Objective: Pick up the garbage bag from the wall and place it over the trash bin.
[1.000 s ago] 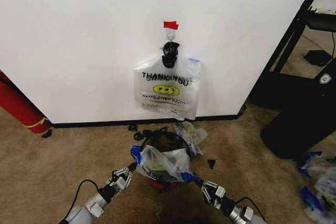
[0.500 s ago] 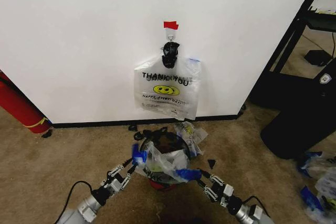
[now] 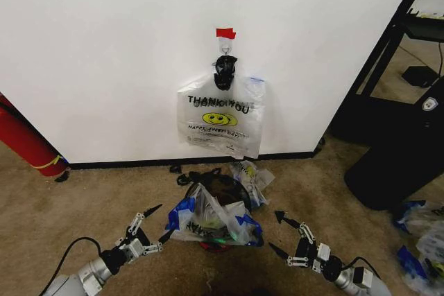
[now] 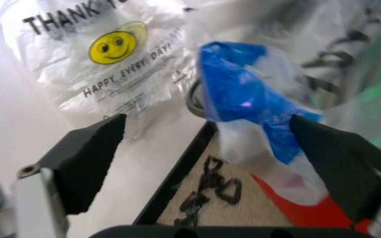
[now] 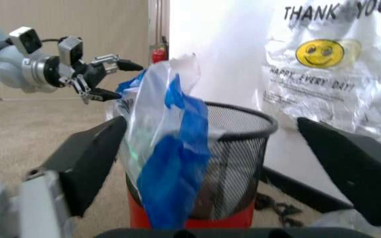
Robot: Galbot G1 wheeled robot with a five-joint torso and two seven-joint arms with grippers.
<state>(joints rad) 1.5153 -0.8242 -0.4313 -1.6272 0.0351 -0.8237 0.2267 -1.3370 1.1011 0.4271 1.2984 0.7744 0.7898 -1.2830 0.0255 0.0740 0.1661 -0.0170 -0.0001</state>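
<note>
The garbage bag (image 3: 208, 218), thin see-through plastic with blue patches, lies draped over the rim of the trash bin (image 3: 223, 186), a black mesh basket with a red base. My left gripper (image 3: 161, 221) stands open just left of the bag, holding nothing. To the bag's right, my right gripper (image 3: 275, 231) is also open and apart from it. In the right wrist view the garbage bag (image 5: 170, 163) hangs down the trash bin's (image 5: 240, 144) near side, with the left gripper (image 5: 125, 79) beyond. The wall (image 3: 104, 53) has a hook under a red tape strip (image 3: 225, 33).
A THANK YOU bag with a yellow smiley (image 3: 222, 119) hangs from the hook. A red cylinder (image 3: 24, 140) leans at the left. A black rack (image 3: 388, 67) and a dark bulky object (image 3: 395, 164) stand at the right. Loose bags (image 3: 420, 240) and black scraps lie on the carpet.
Both grippers have opened, let go of the bag's blue corners and pulled back and apart. The bag has slumped onto the bin.
</note>
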